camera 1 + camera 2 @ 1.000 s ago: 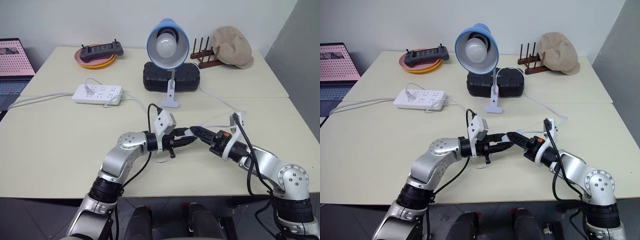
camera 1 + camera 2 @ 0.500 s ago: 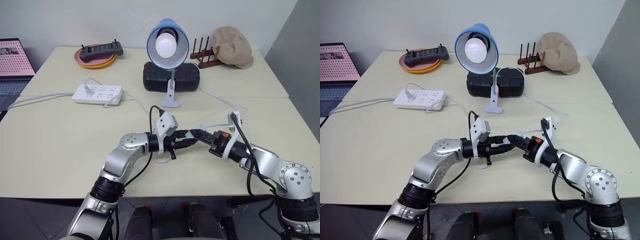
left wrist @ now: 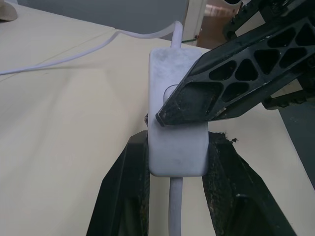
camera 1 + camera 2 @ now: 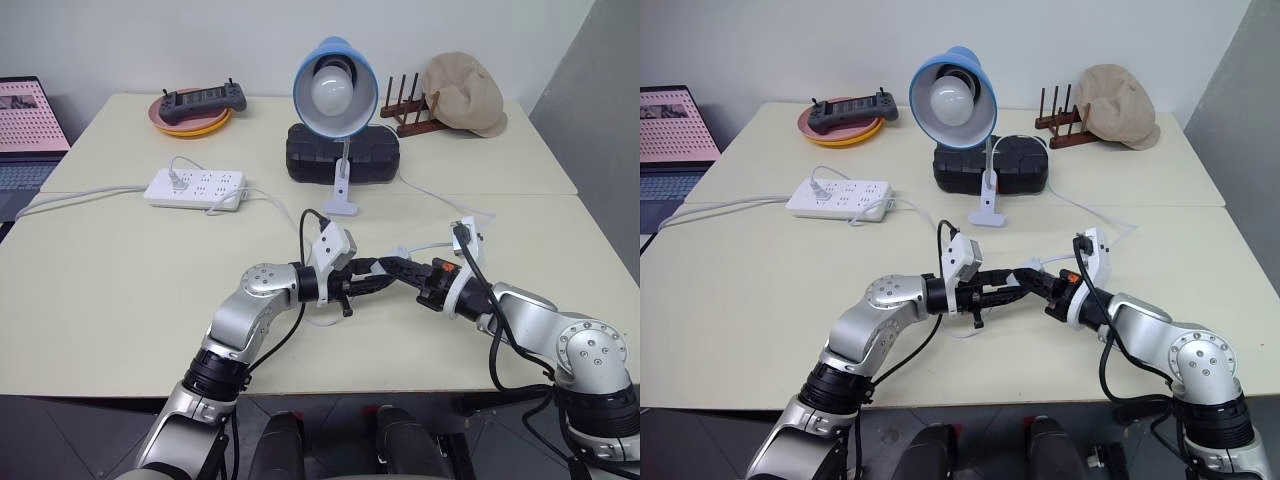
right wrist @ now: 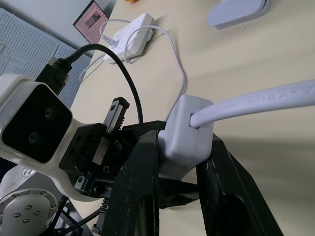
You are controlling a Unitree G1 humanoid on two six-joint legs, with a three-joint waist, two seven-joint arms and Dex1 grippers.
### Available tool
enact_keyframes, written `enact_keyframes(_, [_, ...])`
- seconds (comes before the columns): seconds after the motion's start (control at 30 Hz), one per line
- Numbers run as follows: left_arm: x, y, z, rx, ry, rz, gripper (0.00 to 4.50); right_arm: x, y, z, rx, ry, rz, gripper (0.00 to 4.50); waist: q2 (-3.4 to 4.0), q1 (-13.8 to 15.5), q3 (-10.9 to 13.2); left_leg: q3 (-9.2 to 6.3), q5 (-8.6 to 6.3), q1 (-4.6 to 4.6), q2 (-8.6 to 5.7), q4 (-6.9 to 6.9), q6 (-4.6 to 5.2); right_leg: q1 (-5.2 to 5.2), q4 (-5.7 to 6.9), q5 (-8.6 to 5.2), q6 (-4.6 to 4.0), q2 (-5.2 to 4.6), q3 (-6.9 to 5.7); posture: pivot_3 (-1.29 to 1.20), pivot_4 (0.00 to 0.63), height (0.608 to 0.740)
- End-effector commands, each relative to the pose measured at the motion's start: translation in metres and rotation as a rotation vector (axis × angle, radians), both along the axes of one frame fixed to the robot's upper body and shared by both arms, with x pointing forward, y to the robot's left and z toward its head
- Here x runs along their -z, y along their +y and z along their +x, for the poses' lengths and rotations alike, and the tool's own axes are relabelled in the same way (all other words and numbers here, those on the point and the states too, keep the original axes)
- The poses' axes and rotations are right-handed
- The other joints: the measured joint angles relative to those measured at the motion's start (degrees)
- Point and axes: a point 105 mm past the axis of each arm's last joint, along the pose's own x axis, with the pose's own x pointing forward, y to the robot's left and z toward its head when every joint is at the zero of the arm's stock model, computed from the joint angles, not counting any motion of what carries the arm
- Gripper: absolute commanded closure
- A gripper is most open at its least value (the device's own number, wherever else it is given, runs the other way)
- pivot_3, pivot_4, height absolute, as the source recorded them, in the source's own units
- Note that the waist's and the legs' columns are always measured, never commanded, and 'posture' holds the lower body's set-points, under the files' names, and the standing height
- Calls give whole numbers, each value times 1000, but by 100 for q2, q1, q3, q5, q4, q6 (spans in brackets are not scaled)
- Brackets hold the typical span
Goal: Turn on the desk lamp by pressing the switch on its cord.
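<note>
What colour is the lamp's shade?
Light blue; the desk lamp shows it best in the left eye view.

A white power strip [image 4: 195,187] lies on the cream table [image 4: 90,290] at left of centre. At the upper left, a dark handheld controller [image 4: 204,99] rests on stacked orange and pink plates [image 4: 190,124]. A black case [image 4: 342,153] sits at top centre. At the upper right, a beige cap [image 4: 464,92] leans against a dark wooden rack [image 4: 405,105]. A laptop [image 4: 30,125] shows at the left edge.
</note>
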Motion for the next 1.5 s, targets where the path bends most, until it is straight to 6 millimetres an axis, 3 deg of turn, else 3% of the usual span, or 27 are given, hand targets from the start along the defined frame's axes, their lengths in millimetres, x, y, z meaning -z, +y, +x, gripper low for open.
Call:
enact_keyframes(0.03, [-20,-1,1,14,-79,-35,3408,-2,-2,-3,-5,-13,1,2722,0,0,0,0,0,0,0,0,0,0,0,0,0,0,0,0,150,740])
enact_keyframes(0.43, [-19,1,2,14,-85,-27,3408,-5,-15,-13,-25,15,29,41,0,2,0,0,0,0,0,0,0,0,-1,-1,-1,0,1,0,150,740])
enact_keyframes(0.5, [-19,1,2,14,-86,-24,3408,-6,-19,-22,-65,15,18,41,0,3,0,0,0,-1,0,0,0,0,-1,-1,-1,0,0,0,150,740])
enact_keyframes(0.63, [-12,11,8,14,-97,48,3408,-13,-51,-36,-142,-50,-149,41,7,15,4,1,0,-6,-6,-1,0,-2,-6,-3,-3,-7,0,0,150,740])
enact_keyframes(0.77, [2,24,21,14,-123,213,3408,-29,-59,-39,-261,-225,-358,41,7,-8,4,4,0,0,-4,2,0,-1,-3,-16,-26,-5,1,0,150,740])
enact_keyframes(0.9, [9,35,37,27,-132,310,3408,-36,-68,-26,-284,-426,-594,41,9,-5,3,2,0,5,-1,0,0,-2,-4,-17,-29,0,-1,0,150,740])
enact_keyframes(1.03, [15,38,46,64,-115,363,3408,-39,-69,-18,-288,-522,-660,41,9,6,3,7,0,-6,-5,0,0,-6,-15,-16,-26,-6,-1,0,150,740])
enact_keyframes(1.2, [15,39,48,137,-107,383,2231,-36,-70,-9,-283,-565,-676,0,9,10,3,7,-1,-18,-4,-6,-1,-13,-22,0,3,-6,-3,0,150,740])
enact_keyframes(1.33, [-1,51,47,145,-105,365,1277,-33,-73,-4,-281,-567,-670,0,9,1,4,7,-1,-22,-4,-7,0,-18,-20,-1,3,-6,-3,0,150,740])
enact_keyframes(1.5, [-26,91,27,128,-90,372,236,-25,-79,-3,-329,-544,-675,0,9,-47,5,7,-1,-17,0,-8,0,-21,-9,-1,3,-4,-2,0,150,740])
